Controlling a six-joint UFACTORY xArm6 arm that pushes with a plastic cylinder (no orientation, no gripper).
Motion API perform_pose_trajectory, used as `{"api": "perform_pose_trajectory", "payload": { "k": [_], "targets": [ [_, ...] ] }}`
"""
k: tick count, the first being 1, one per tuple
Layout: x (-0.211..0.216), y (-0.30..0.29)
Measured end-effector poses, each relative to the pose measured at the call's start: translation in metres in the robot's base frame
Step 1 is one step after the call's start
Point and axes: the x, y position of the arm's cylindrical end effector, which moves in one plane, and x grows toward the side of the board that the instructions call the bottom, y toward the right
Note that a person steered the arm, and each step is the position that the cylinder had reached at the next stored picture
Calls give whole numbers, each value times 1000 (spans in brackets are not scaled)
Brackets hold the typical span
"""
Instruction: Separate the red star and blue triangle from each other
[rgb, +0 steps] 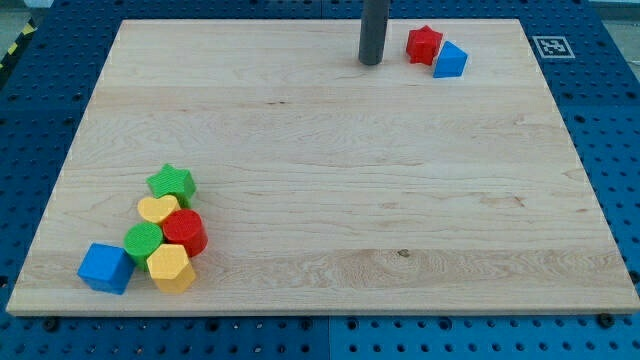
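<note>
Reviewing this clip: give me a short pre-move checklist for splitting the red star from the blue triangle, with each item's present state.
1. Both target blocks in view: ok. The red star and blue triangle sit near the view's top right.
2. Targets already separated: not ok. They appear to touch.
3. My tip located: ok, on the board to the view's left of the red star, apart from it.
4. Path from tip to the pair free of other blocks: ok.
5. Other blocks out of the way: ok. The cluster by the green star lies at the view's bottom left.
6. Room beyond the pair before the board edge: little at the view's top, some to the right.
</note>
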Motion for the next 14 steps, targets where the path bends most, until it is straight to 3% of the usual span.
{"api": "perform_pose_trajectory", "payload": {
  "k": [3, 5, 7, 9, 12, 14],
  "targets": [
    [-18, 45],
    [5, 54],
    [-28, 65],
    [-28, 94],
    [12, 95],
    [12, 104]
  ]
}}
